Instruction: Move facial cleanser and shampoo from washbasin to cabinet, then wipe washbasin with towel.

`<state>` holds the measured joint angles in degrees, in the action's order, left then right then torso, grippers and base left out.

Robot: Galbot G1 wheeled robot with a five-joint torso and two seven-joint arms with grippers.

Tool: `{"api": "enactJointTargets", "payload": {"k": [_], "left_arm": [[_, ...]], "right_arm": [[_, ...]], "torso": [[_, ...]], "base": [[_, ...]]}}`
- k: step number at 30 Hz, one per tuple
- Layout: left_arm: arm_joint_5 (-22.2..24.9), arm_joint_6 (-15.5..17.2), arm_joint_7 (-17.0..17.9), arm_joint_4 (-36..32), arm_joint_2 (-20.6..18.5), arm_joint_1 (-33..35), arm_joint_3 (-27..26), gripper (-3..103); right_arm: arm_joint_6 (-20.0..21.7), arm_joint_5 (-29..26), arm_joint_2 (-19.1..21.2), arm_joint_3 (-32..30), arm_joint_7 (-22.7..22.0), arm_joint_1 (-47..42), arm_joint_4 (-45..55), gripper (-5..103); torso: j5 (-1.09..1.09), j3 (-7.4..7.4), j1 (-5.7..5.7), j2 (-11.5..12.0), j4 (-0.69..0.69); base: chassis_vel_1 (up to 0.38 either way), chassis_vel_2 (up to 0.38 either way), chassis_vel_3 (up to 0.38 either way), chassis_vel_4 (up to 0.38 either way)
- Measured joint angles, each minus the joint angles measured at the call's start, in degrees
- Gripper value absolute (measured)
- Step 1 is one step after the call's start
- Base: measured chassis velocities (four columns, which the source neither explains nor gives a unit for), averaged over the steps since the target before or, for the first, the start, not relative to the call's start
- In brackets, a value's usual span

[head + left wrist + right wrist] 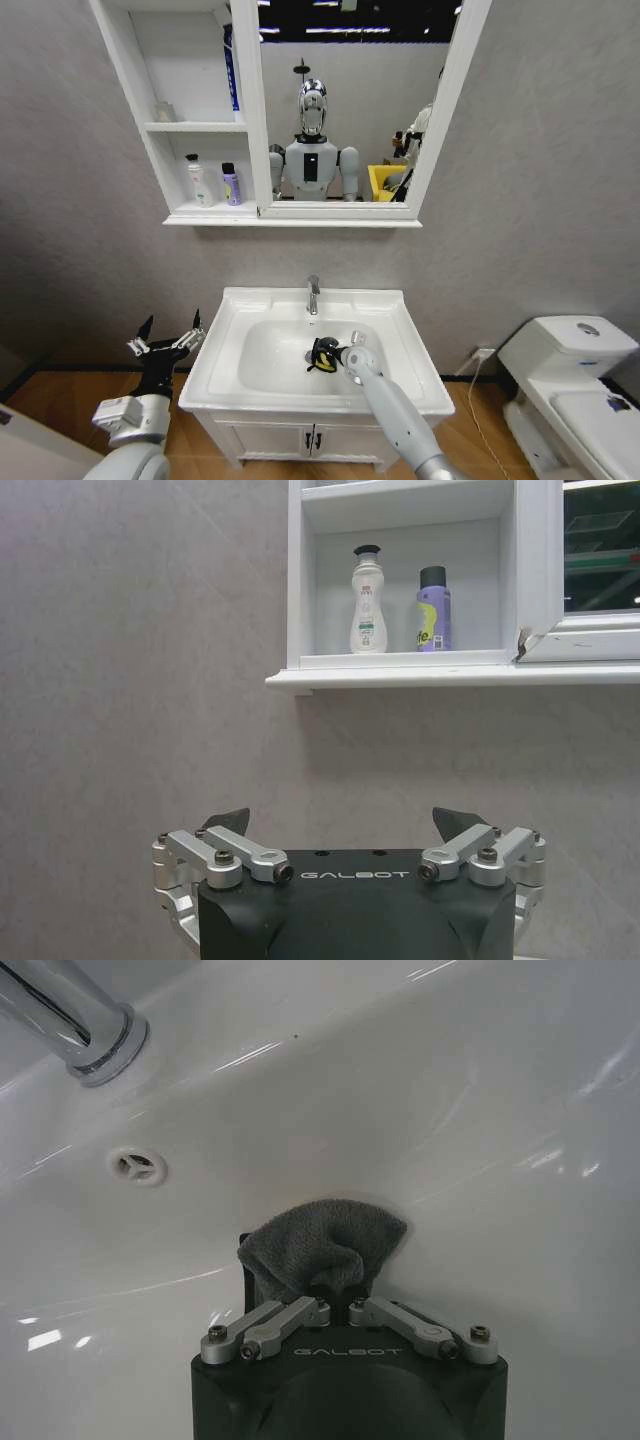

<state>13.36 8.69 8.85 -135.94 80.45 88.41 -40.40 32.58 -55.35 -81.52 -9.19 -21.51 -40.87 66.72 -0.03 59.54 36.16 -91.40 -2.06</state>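
The right gripper [330, 355] is down inside the oval bowl of the washbasin [400, 375], its arm reaching in from the front edge. Its fingers are clamped together on the towel [321, 355], a dark grey cloth with a little yellow showing in the head view. In the right wrist view the towel [322, 1250] bulges out from between the closed fingers and presses against the sloping white wall of the bowl, with the chrome faucet [70, 1015] base and the small round overflow hole [137, 1165] farther up the slope. In the head view the faucet [313, 295] stands at the middle of the back rim, just behind the gripper and the cloth.

The left gripper [166, 340] is held up in the air to the left of the washbasin, apart from it, with its fingers spread wide and nothing between them. The left wrist view shows the same spread fingers [225, 820] pointing toward the grey wall below the cabinet [400, 675].

The cabinet [130, 90] hangs on the wall above, joined to the white-framed mirror [340, 100]. Its lowest compartment holds a white bottle [198, 182] with a dark cap and, just beside it, a purple bottle [231, 185], both upright. A white toilet [570, 390] stands to the right of the washbasin
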Motion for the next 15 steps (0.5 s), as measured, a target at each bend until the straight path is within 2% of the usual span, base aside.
{"api": "enactJointTargets", "payload": {"k": [4,7,11,15], "left_arm": [[0.11,0.01,0.00,-0.02,-0.12,0.04,-0.34,100],[0.16,0.07,0.03,-0.34,-0.22,0.35,-0.59,100],[0.26,0.11,0.07,-0.58,-0.27,0.49,-1.01,100],[0.79,0.17,0.09,-1.10,-0.70,0.72,-1.90,100]], "right_arm": [[-0.55,1.55,-2.12,0.90,1.43,1.20,-2.51,4],[-1.86,4.96,-5.70,2.11,4.58,3.36,-7.44,4],[-2.12,5.75,-7.25,2.50,4.95,4.18,-8.90,4],[-2.10,5.53,-7.31,2.92,5.21,4.76,-9.35,4]], "torso": [[0.01,0.00,0.00,0.00,0.00],[-0.01,-0.02,-0.02,-0.02,0.01],[0.00,-0.01,-0.02,-0.01,0.01],[0.04,0.00,-0.01,-0.01,-0.07]], "base": [[0.000,0.000,0.000,0.000],[0.000,0.000,0.000,0.000],[0.000,0.000,0.000,0.000],[0.000,0.000,0.000,0.000]]}}
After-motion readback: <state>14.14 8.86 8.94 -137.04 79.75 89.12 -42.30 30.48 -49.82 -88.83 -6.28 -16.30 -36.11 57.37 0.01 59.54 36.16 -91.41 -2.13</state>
